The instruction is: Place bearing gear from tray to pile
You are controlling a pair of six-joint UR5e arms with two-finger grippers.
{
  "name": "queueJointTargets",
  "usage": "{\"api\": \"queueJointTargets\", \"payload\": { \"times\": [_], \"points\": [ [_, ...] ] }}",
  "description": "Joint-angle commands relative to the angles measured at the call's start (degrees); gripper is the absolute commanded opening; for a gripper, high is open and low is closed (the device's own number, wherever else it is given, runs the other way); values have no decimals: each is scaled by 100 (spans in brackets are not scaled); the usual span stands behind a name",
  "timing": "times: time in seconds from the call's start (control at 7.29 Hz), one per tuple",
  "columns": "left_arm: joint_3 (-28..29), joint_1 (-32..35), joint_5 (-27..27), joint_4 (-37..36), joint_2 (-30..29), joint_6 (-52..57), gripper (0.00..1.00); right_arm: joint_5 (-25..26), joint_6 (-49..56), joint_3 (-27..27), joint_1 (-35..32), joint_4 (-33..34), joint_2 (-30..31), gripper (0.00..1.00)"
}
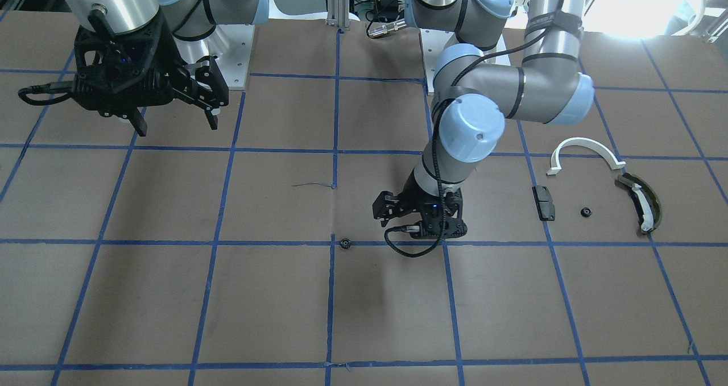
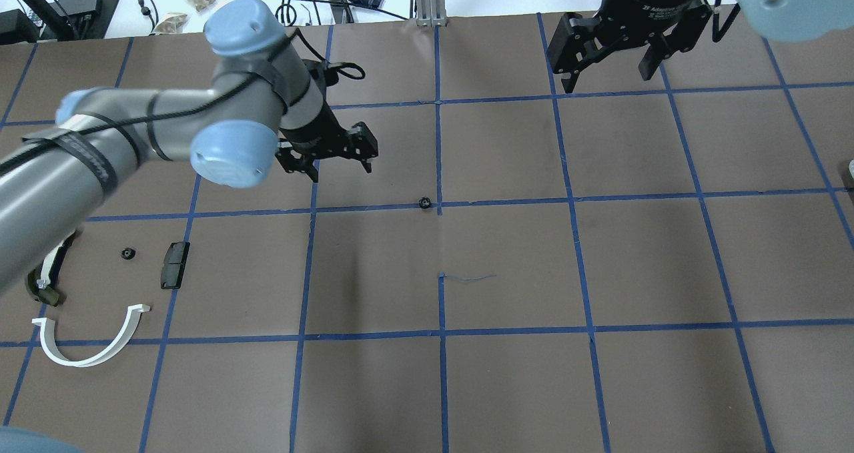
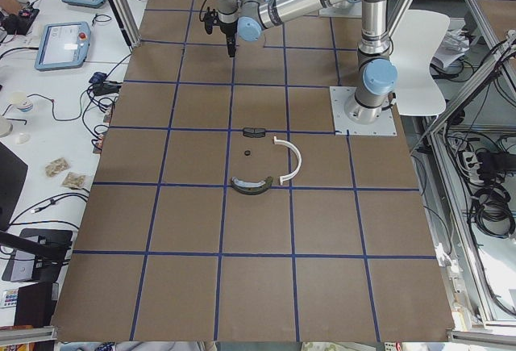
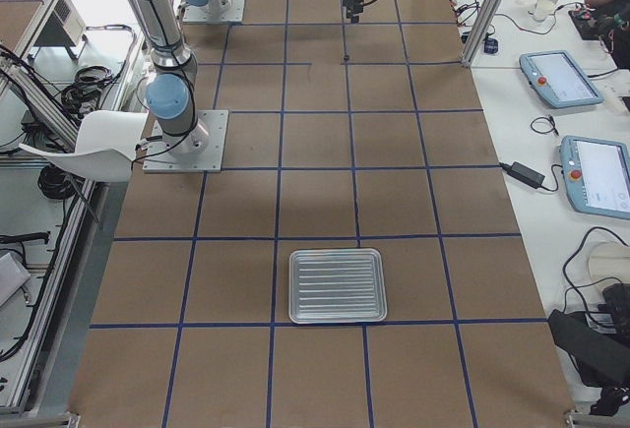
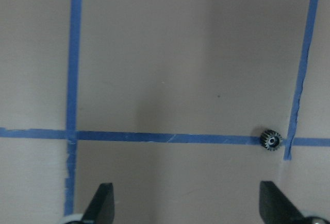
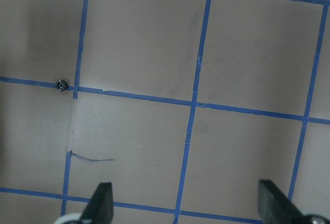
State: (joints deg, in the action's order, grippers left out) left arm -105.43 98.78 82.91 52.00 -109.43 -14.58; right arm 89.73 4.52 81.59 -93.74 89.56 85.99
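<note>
Gear (image 1: 344, 243) is just sitting on a tape line (image 1: 273, 242) in the middle, well apart from the pile (image 1: 586, 211); left gripper (image 2: 340, 167) hovers near it, wide open, holding nothing; right gripper (image 2: 610, 79) is off to the side, also wide open and empty.

We could read only one marking — small white print beginning "2F Adaptive" on the black body of the right gripper (image 2: 608, 78), upper right of the overhead view; the rest stayed too small.

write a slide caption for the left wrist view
Open left gripper hovers over the table, a small gear lying on the blue tape line ahead.
</note>
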Motion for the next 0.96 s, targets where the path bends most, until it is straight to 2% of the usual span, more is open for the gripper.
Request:
{"api": "queueJointTargets", "payload": {
  "times": [0.0, 0.27, 0.41, 0.82],
  "points": [
    [-288, 404, 180, -1251, -262, -630, 100, 1, 5, -3, 14, 9, 5, 100],
    [-110, 693, 225, -1060, -490, -939, 100, 1, 32, -3, 14, 9, 5, 100],
    [-31, 782, 417, -1077, -596, -1141, 100, 1, 32, -3, 14, 9, 5, 100],
    [232, 958, 760, -1060, -904, -1152, 85, -26, 49, -3, 5, 9, 5, 100]
  ]
}}
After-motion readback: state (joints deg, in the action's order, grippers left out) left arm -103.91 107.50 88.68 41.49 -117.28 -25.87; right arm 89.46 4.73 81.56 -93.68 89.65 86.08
